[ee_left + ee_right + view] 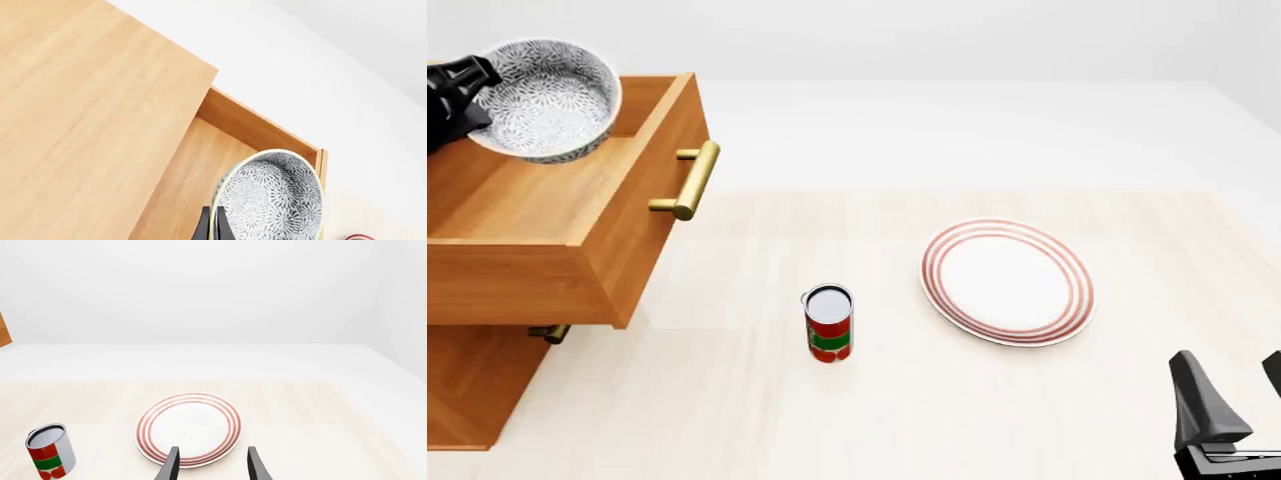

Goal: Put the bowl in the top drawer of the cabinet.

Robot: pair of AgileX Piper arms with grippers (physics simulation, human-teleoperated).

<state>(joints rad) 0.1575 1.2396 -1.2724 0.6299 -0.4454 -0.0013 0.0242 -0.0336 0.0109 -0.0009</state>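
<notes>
At the table's left stands your cabinet (481, 390), its top drawer (574, 230) pulled out wide. Your left gripper (212, 227) pinches the rim of the bowl (550, 98), holding it tilted above the open drawer's far end, not touching the drawer floor. Right of the cabinet lies the plate (1008, 282), with the can (829, 323) upright nearer you. Your right gripper (211, 464) hangs low by the table's near right corner, fingers spread, nothing between them.
</notes>
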